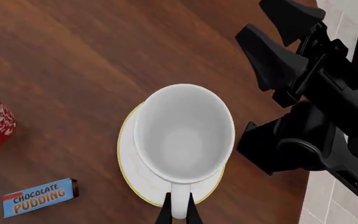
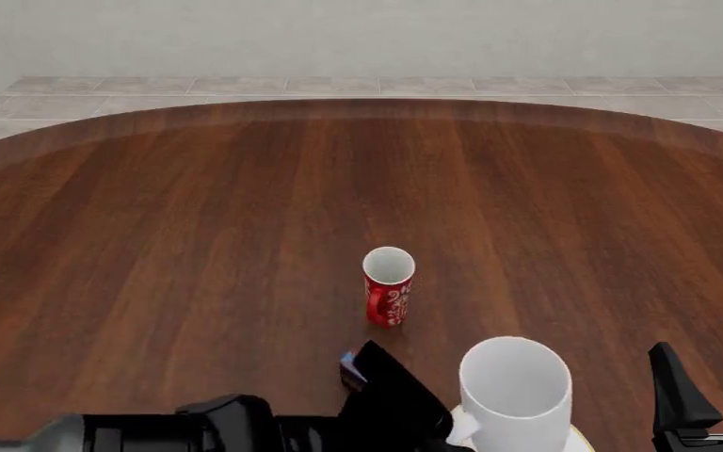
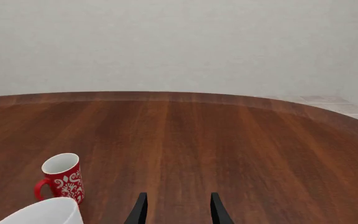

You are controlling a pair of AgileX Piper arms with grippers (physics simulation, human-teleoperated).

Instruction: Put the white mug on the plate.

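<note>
The white mug [image 1: 184,133] hangs upright right over the plate [image 1: 128,173], covering most of it; whether its base touches the plate cannot be told. My left gripper [image 1: 178,207] is shut on the mug's loop handle. In the front view the white mug [image 2: 515,386] is at the bottom right, with a sliver of the plate [image 2: 580,440] under it and the left arm [image 2: 274,424] reaching in from the left. My right gripper [image 3: 178,210] is open and holds nothing. It stands to the right of the mug, fingers pointing forward [image 2: 678,391].
A slim red mug [image 2: 388,287] with white patterns stands upright near the table's middle, ahead and left of the white mug. A blue chocolate pudding box [image 1: 39,197] lies between it and the left arm. The right arm [image 1: 328,102] sits close beside the plate.
</note>
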